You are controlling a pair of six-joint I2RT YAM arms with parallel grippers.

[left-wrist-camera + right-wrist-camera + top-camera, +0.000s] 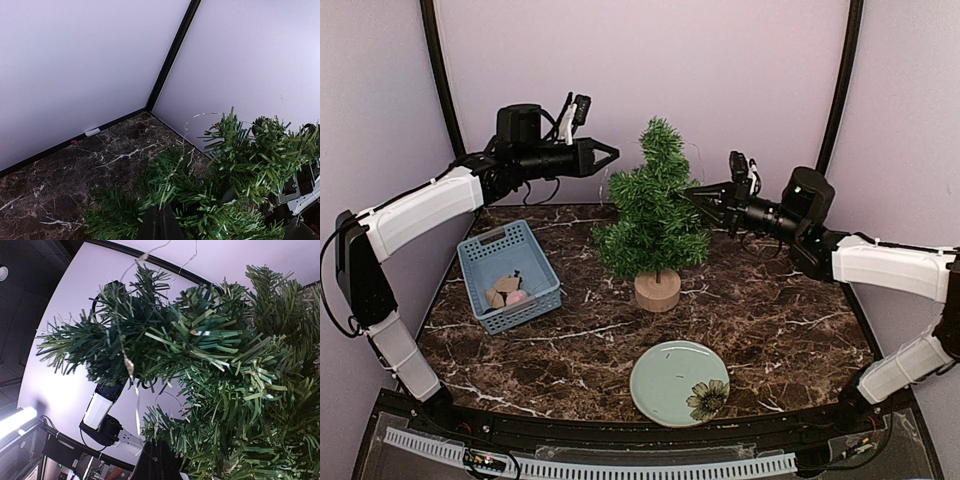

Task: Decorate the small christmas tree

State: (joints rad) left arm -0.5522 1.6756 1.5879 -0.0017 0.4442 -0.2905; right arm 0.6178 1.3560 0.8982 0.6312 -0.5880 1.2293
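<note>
Near far edge of veined marble table (790, 330), bushy conical small christmas tree (655, 215) flanked: left gripper (615, 153) pinched on thin wire (186, 131); right gripper (692, 190) closed, hold unclear.

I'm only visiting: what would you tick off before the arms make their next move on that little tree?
1. Small christmas tree upright on its wooden stump: ok.
2. Left gripper shut on the light wire: ok.
3. Right gripper shut on the same wire: ok.
4. Wire free of snags in the branches: cannot tell.
5. Blue basket and green plate out from under both arms: ok.
</note>
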